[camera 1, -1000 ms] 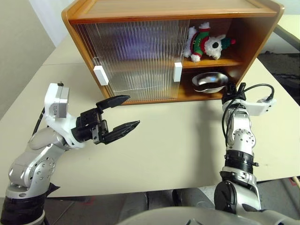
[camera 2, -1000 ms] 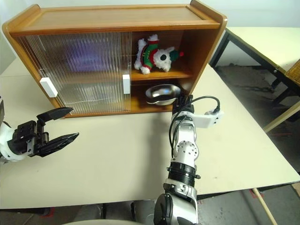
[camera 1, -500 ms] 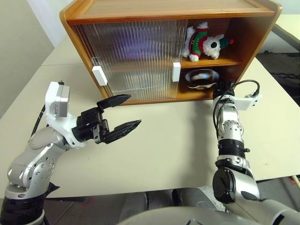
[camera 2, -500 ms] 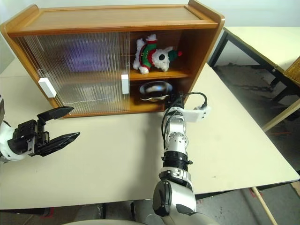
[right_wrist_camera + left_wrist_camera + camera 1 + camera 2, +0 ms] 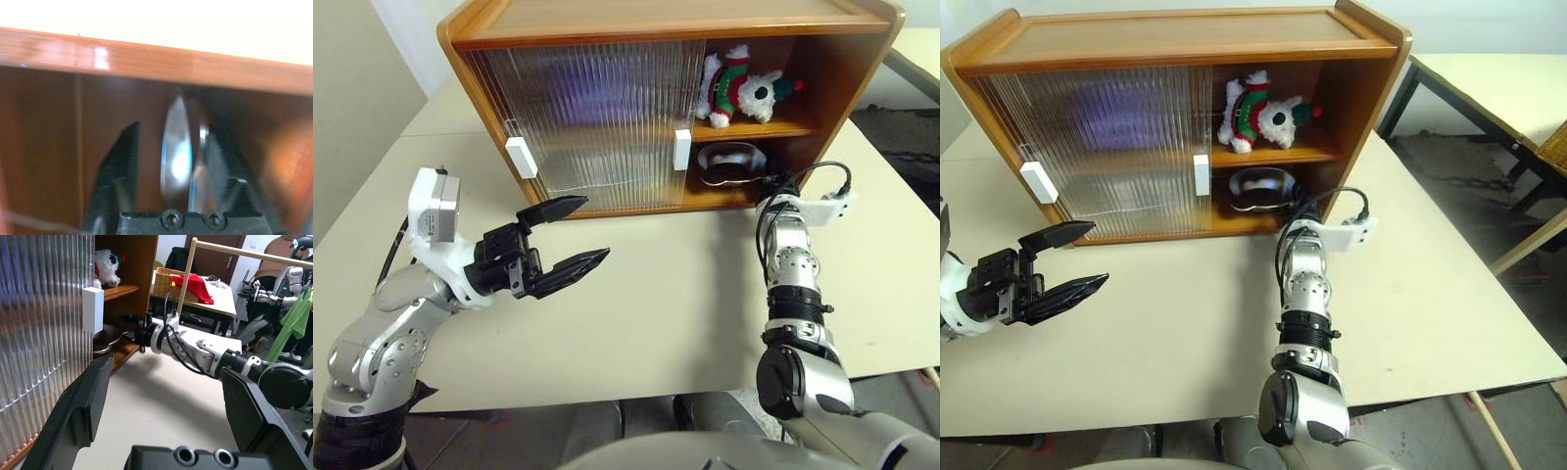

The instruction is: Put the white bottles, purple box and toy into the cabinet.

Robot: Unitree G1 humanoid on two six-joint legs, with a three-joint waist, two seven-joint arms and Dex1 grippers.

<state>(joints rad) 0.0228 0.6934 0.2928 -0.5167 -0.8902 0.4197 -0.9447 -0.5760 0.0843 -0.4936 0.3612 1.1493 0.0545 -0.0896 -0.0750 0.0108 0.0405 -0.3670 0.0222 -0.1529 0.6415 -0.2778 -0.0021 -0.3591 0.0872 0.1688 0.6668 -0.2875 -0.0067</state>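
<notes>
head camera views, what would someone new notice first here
The big wooden cabinet on the table draws the eye, its ribbed sliding doors covering the left part. In the open right bay the toy lies on the upper shelf, with a steel bowl on the lower one. The right end effector reaches into that lower bay at the bowl, while the left end effector hangs open over the table.

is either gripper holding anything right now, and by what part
Left gripper is open and empty. Right gripper has the steel bowl's rim between parted fingers inside the cabinet; whether it grips cannot be told.
</notes>
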